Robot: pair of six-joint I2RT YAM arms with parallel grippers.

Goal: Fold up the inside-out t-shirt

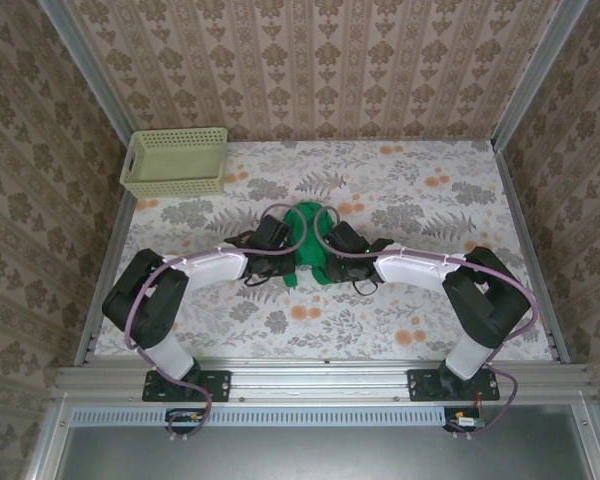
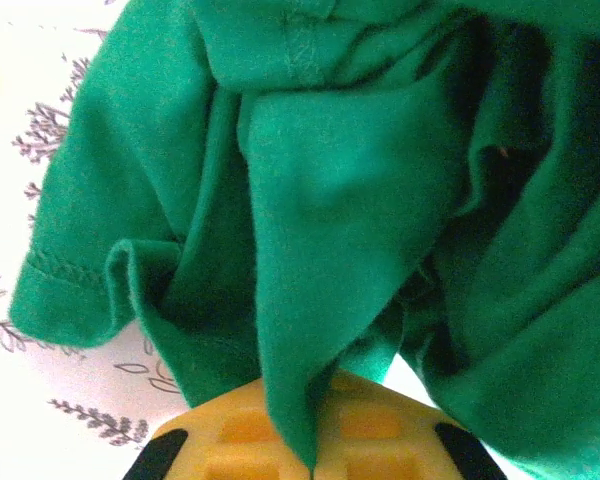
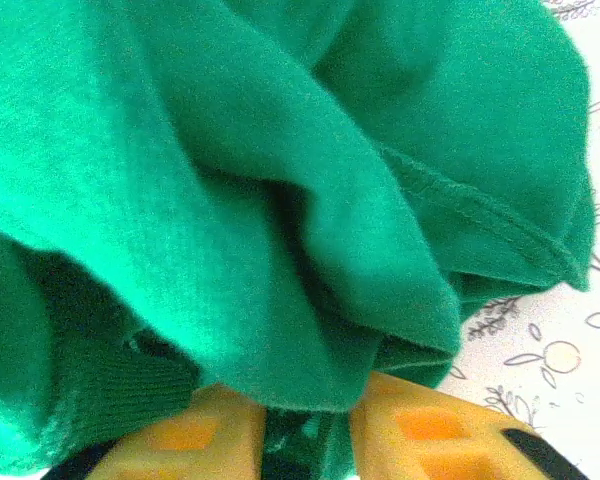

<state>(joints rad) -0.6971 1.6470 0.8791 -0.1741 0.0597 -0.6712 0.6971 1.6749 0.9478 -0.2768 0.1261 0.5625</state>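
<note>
Green shirt [image 1: 302, 214] bunched on the bench [image 1: 430, 300], left tool [image 2: 310, 442] clamped on a thin fold and right tool [image 3: 306, 432] still closing on the cloth; lifting may drag several layers and tangle it.

Bright green t-shirt [image 1: 303, 213], pale yellow-green basket [image 1: 175, 184], floral-printed white table [image 1: 430, 200]
</note>
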